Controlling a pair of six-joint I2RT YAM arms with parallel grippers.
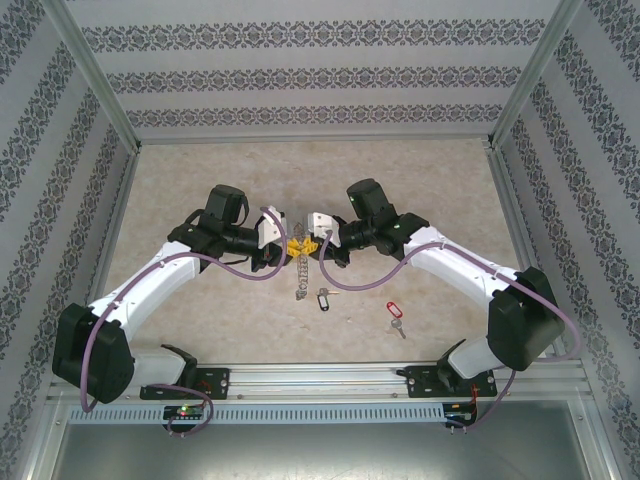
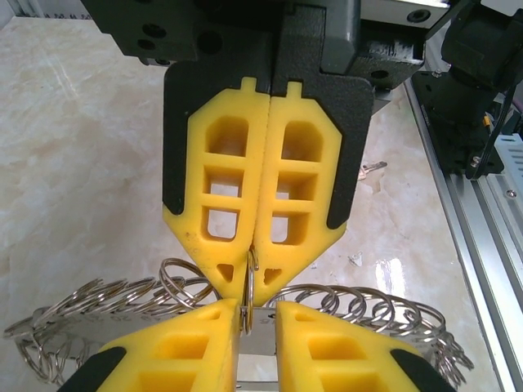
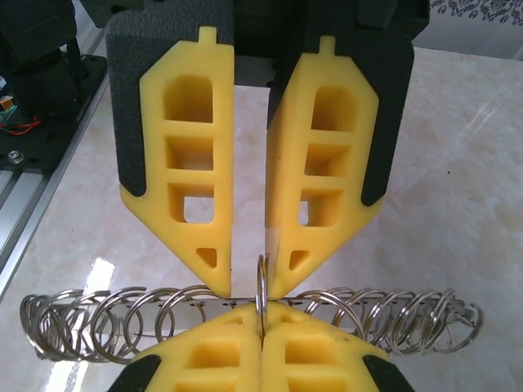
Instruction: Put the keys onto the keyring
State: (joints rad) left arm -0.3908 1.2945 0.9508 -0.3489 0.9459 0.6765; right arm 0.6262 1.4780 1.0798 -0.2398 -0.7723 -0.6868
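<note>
A: Grippers, quick?
B: R gripper (image 2: 251, 282) is clamped on one small ring of the keyring (image 3: 106, 322), approx. mid-loop. L gripper (image 3: 252, 286) sits right opposite at that same ring. Its jaws are a crack apart, w/ nothing pinched btwn them afaict.
A: Keys?
B: Both lie loose on the table (image 1: 200, 180). The dark-tagged key (image 1: 322, 298) is just beside the keyring's near end. The red-tagged key (image 1: 393, 310) is further from the keyring, on the R arm's side. Neither is threaded yet.
A: Risks?
B: The whole loop hangs off one thin pinched ring, so any tug can swivel it or slip it out. L fingers are v. close to that ring, and a nudge may knock it loose. Slack rings could also drag over the dark-tagged key and shove it away.
</note>
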